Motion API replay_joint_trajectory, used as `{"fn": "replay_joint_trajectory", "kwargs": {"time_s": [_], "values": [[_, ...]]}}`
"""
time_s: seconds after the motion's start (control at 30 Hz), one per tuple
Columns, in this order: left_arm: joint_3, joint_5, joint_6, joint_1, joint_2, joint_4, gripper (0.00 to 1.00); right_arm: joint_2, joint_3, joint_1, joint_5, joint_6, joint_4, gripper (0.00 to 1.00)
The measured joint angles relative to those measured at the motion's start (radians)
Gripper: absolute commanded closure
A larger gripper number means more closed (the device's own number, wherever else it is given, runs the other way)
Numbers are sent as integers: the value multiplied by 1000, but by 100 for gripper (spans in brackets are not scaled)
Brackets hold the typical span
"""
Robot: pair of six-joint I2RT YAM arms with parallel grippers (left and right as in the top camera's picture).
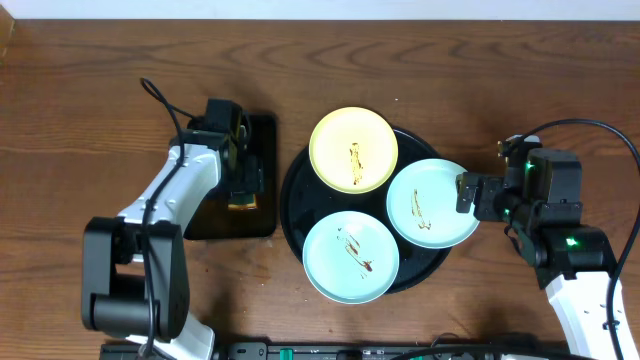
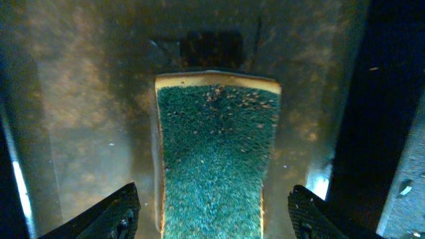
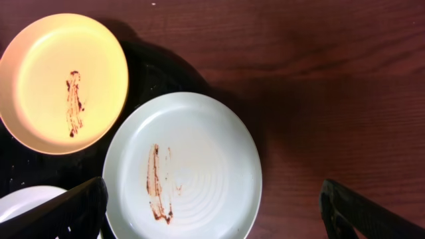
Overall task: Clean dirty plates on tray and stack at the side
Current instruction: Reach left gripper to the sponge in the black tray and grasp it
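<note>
Three streaked plates lie on the round black tray [image 1: 295, 215]: a pale yellow plate [image 1: 352, 148] at the back, a mint plate [image 1: 350, 256] at the front, and a mint plate [image 1: 432, 203] on the right rim. My right gripper [image 1: 468, 193] is open high above the right mint plate's [image 3: 182, 166] outer edge; the yellow plate [image 3: 63, 79] shows beyond it. My left gripper [image 1: 243, 180] is open over the green sponge [image 2: 216, 153], its fingers either side of it and apart from it.
The sponge lies in a small rectangular black tray [image 1: 262, 135] left of the round tray. Dark wood tabletop [image 1: 450, 70] surrounds both trays. Cables run near both arm bases.
</note>
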Motion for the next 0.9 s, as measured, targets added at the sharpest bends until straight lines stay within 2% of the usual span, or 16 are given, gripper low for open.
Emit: {"fn": "replay_joint_trajectory", "kwargs": {"time_s": [0.1,0.43,0.6,0.9], "values": [[0,0,0,0,22,0,37,0,0,0,0,0,0,1],[0,0,0,-9,32,8,40,0,0,0,0,0,0,1],[0,0,0,-12,32,11,48,0,0,0,0,0,0,1],[0,-3,-4,-24,32,12,52,0,0,0,0,0,0,1]]}}
